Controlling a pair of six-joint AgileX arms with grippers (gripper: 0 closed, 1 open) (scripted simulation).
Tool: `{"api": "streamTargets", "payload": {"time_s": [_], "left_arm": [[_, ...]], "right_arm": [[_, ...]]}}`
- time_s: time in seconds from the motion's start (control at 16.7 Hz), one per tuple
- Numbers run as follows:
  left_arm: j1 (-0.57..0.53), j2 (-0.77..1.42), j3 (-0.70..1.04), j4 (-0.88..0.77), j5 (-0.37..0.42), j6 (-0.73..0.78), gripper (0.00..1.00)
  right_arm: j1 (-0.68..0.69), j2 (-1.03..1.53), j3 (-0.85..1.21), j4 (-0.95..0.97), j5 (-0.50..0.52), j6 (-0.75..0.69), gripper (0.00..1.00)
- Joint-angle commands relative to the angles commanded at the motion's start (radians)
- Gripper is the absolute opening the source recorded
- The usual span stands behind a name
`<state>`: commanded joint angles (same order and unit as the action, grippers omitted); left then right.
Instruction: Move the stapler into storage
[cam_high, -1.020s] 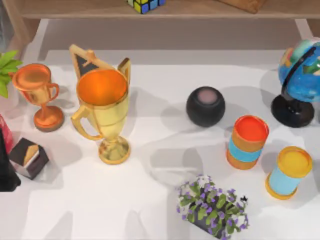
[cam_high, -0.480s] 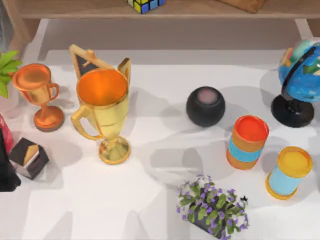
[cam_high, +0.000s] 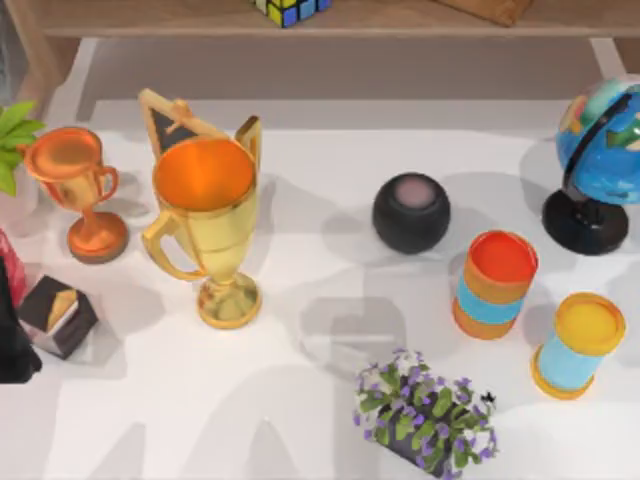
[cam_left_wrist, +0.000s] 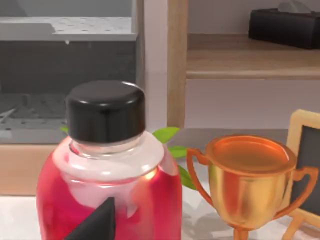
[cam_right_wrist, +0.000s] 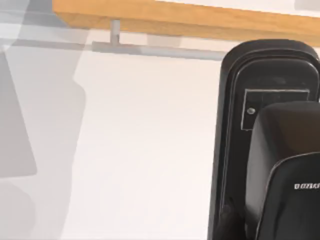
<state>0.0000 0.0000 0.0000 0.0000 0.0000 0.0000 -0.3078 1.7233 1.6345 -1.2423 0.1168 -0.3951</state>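
While the right hand's state could not be told, the black stapler (cam_right_wrist: 267, 150) sat right beside its camera, over the white counter (cam_right_wrist: 140, 150). Near the left arm stood a red bottle (cam_left_wrist: 107, 200).

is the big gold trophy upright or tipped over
Upright: the gold trophy stands on its round base on the table, open cup facing up.

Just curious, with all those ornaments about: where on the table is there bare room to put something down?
The widest bare patch lies front left, between the gold trophy, the small dark box and the flower pot. Another strip runs behind the black speaker. The right side is crowded: two canisters and the globe.
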Motion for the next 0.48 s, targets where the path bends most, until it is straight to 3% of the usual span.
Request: {"api": "streamTargets", "payload": {"time_s": [0.48], "left_arm": [[0.000,0.000,0.000,0.000,0.000,0.000,1.00]], "right_arm": [[-0.073,0.432,0.703,-0.168,-0.056,0.046,0.00]]}}
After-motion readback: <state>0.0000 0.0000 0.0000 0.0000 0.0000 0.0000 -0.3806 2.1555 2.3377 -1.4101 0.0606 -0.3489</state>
